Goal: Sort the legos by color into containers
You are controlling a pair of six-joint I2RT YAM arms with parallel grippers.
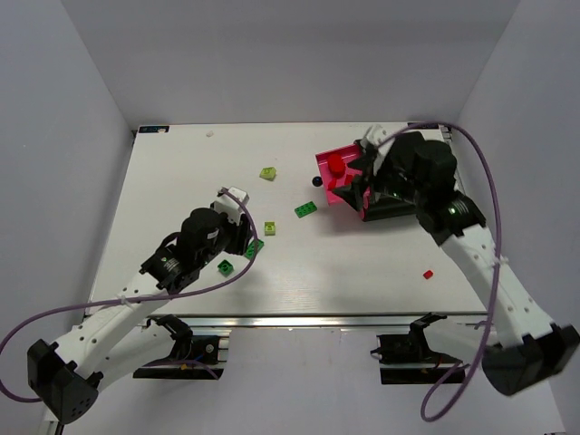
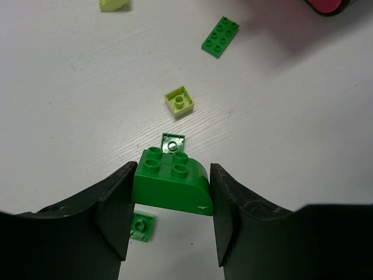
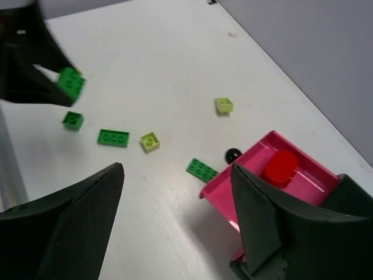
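Top view: left hand (image 1: 245, 237) sat near-left over the tabletop (image 1: 181, 163); right hand (image 1: 355, 181) hung far-right above the magenta drawer (image 1: 324, 161). Left wrist: left hand pinched a green brick (image 2: 172, 184); a lime brick (image 2: 179, 102) lay just beyond. Right wrist: right hand spread wide; a red brick (image 3: 281, 166) sat inside the drawer.

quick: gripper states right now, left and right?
Left gripper: closed on a green curved-top brick.
Right gripper: open, holding nothing, by the pink drawer.
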